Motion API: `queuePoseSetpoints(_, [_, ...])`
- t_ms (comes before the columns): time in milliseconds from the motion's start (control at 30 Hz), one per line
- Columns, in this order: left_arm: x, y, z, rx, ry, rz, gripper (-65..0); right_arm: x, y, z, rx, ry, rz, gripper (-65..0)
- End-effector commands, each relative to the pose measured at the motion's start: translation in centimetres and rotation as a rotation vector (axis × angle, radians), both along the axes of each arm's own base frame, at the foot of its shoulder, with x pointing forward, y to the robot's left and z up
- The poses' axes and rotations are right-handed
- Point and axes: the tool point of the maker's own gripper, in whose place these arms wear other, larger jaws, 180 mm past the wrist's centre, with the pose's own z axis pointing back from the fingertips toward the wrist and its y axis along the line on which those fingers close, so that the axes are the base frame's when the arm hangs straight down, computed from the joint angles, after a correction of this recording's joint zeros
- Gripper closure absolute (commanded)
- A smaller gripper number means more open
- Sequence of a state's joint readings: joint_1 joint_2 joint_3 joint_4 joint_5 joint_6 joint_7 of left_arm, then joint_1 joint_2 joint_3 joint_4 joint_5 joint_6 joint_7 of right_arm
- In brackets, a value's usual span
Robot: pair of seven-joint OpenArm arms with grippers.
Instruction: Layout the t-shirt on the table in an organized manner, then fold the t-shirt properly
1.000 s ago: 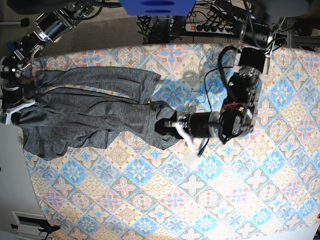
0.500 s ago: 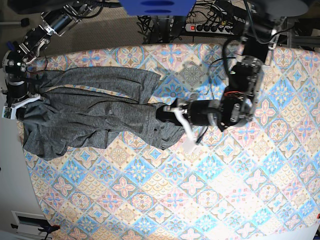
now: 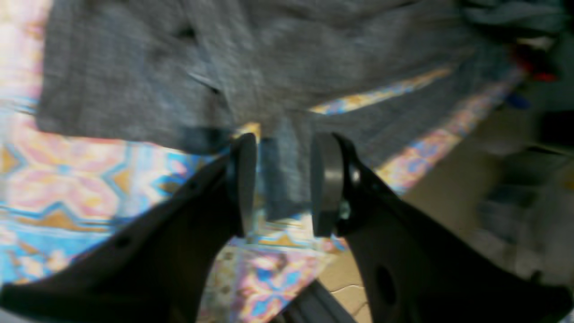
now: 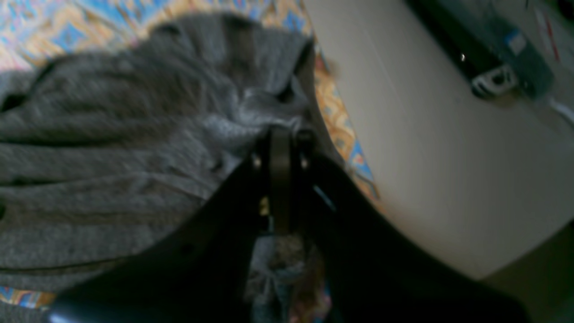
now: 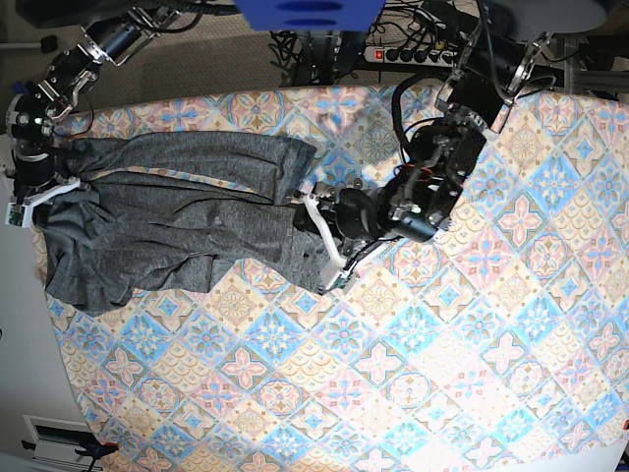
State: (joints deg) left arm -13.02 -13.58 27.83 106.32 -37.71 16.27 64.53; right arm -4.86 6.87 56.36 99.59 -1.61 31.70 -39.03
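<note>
The dark grey t-shirt [image 5: 167,216] lies crumpled and stretched sideways on the left half of the patterned table [image 5: 442,344]. My right gripper [image 5: 41,189] is at the shirt's far left edge. In the right wrist view it [image 4: 280,139] is shut on a bunched fold of the t-shirt [image 4: 112,157]. My left gripper [image 5: 324,236] is at the shirt's right end. In the left wrist view its pads stand apart [image 3: 280,179] with a strip of the t-shirt's [image 3: 269,67] edge between them, well above the table [image 3: 67,179].
The table's left edge runs right beside my right gripper, with a pale floor [image 4: 426,134] below it. A power strip and cables [image 5: 413,54] lie behind the table's back edge. A blue object [image 5: 305,12] hangs at top centre.
The left arm has swung left and turned, bringing its gripper further over the shirt's right end. The right gripper has shifted slightly toward the back with the shirt's left edge.
</note>
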Motion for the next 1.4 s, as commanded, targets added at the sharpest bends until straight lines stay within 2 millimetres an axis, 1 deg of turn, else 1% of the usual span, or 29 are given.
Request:
queuePoseSetpoints(0, [0.9,-0.6,1.1,-0.018,-0.037,0.018,-19.2,0.9,-0.3,2.2,-0.029,-0.071,0.012,0.0])
queuePoseSetpoints(133, [1.6,-0.5,-1.7,0.027,0.054,0.109,-19.2,0.9,-0.3,2.2,-0.030,-0.069,0.011,0.0])
queuePoseSetpoints(167, [1.7,-0.4,-2.1,0.043,0.075,0.125,-19.5,0.9,-0.3,2.2,-0.030,-0.069,0.011,0.0])
queuePoseSetpoints(367, [1.7,-1.1,-1.9,0.134,0.078,0.152,-19.7,0.9,-0.3,2.1,-0.028,-0.069,0.011,0.0])
queuePoseSetpoints(433, [2.3,-1.0,-1.4,0.175,0.051,0.165,-19.7,0.9,-0.3,2.1,-0.028,-0.067,0.011,0.0])
queuePoseSetpoints(567, [2.8,-0.6,-1.4,0.284,-0.012,0.181,-19.7,0.9,-0.3,2.0,-0.027,-0.066,0.011,0.0])
queuePoseSetpoints(700, [2.4,0.1,-1.9,0.409,-0.050,0.173,-19.7,0.9,-0.3,2.0,-0.026,-0.065,0.012,0.0])
queuePoseSetpoints(967, [2.5,0.4,-2.0,0.419,-0.055,0.181,-19.7,0.9,-0.3,1.9,-0.024,-0.064,0.013,0.0])
queuePoseSetpoints(1033, [3.1,0.7,-2.6,0.433,-0.062,0.189,-19.7,0.9,-0.3,1.9,-0.023,-0.063,0.013,0.0])
queuePoseSetpoints(1133, [3.7,0.9,-4.0,0.453,-0.067,0.199,-19.7,0.9,-0.3,1.9,-0.023,-0.063,0.013,0.0])
queuePoseSetpoints(1267, [4.7,0.7,-3.9,0.437,-0.123,0.211,-19.7,0.8,-0.4,1.8,-0.023,-0.060,0.010,0.0])
queuePoseSetpoints(1333, [5.1,0.7,-4.1,0.439,-0.142,0.217,-19.7,0.4,-0.4,1.4,-0.023,-0.046,0.010,0.0])
queuePoseSetpoints(1367, [5.3,0.8,-4.5,0.446,-0.144,0.219,-19.7,0.3,-0.4,1.3,-0.023,-0.043,0.010,0.0])
